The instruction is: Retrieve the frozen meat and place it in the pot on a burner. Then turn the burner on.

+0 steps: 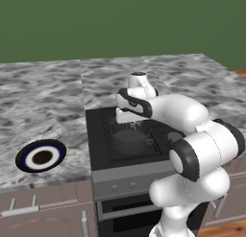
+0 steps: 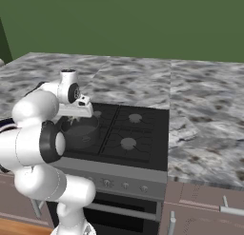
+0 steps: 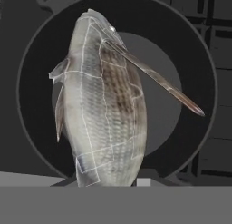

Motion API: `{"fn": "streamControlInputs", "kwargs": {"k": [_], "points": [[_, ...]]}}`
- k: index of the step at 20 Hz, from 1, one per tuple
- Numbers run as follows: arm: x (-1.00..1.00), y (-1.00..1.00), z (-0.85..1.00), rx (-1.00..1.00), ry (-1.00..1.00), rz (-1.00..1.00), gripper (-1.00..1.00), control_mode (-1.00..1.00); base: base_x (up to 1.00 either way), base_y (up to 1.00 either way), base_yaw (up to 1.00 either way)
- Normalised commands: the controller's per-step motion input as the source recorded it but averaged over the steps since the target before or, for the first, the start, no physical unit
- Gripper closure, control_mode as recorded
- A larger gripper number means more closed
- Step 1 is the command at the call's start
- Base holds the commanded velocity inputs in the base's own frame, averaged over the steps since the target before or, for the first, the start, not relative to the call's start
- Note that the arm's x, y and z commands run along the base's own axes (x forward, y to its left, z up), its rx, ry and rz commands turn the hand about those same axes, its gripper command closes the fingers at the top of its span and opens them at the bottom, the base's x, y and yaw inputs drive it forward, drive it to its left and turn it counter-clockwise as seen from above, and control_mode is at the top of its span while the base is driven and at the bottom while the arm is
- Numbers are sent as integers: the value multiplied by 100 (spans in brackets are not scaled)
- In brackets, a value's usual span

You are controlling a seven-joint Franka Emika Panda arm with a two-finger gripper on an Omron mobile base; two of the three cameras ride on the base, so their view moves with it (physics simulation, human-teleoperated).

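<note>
The frozen meat (image 3: 104, 114), a pale grey scaled lump shaped like a fish, hangs lengthwise in the hand view and hides the fingertips. My gripper (image 1: 129, 123) (image 2: 76, 119) is shut on it, directly above the pot. The pot (image 1: 130, 138) (image 2: 82, 136) (image 3: 36, 105), round, low and dark grey, sits on the cooktop's front left burner. In the hand view its dark ring surrounds the meat, which is still above its floor. The front right burner (image 2: 127, 143) and the rear right burner (image 2: 136, 118) stand bare under their grates.
A dark-blue-rimmed white plate (image 1: 41, 156) with a brown centre lies on the marble counter (image 1: 43, 106) left of the stove. A row of knobs (image 2: 124, 185) runs along the stove's front panel. My own white arm covers the cooktop's right side in the left base view.
</note>
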Motion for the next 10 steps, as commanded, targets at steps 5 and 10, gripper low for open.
{"fn": "streamControlInputs", "kwargs": {"k": [5,10], "points": [[0,0,-3,0,0,0,100,-100,0,0,0],[0,0,-5,0,2,0,100,-100,0,0,0]]}}
